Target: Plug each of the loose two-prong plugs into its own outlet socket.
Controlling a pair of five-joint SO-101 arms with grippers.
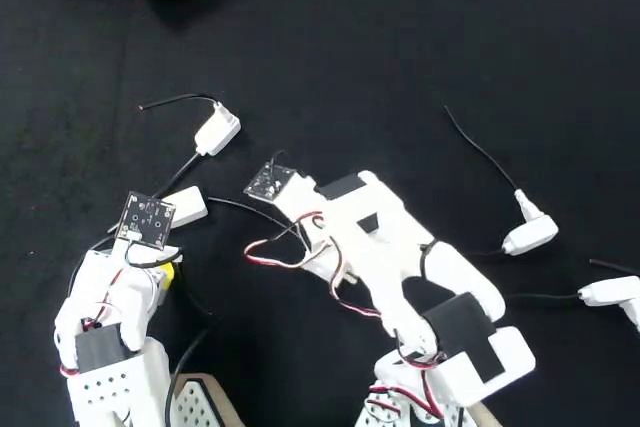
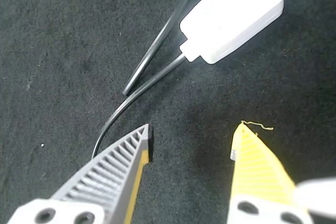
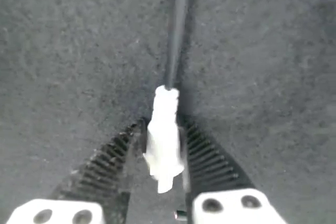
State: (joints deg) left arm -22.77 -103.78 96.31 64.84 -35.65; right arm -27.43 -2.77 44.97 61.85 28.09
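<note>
Right wrist view: right gripper [image 3: 164,125] pinching small white plastic plug [image 3: 164,145] on black cord [image 3: 178,24], over black cloth table [image 3: 63,35], mid-scene. Left gripper [image 2: 194,128] spread, just near of white rectangular plastic corded block [image 2: 231,17], at left.

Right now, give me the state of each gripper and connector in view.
Left gripper: jaws open, empty.
Right gripper: jaws shut on white plug.
White plug: gripped, cable attached.
White block: lying loose, cable attached.
Angled connector: lying loose, plugged into its socket.
</note>
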